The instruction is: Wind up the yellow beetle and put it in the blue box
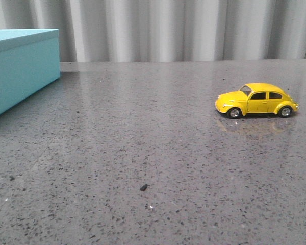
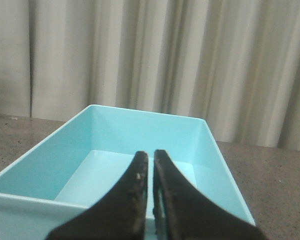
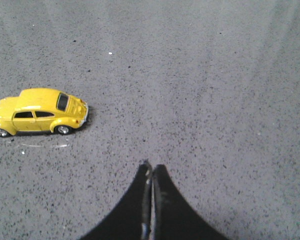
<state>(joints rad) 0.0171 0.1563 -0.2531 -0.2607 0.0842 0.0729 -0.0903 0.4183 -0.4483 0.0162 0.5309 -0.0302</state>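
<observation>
Plainly glossy rounded yellow beetle, matte blue box

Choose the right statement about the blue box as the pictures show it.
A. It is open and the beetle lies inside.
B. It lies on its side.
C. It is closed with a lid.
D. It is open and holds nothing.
D: the left wrist view looks down into the open box and shows only its bare floor, while the beetle stands on the table, far from the box.
</observation>
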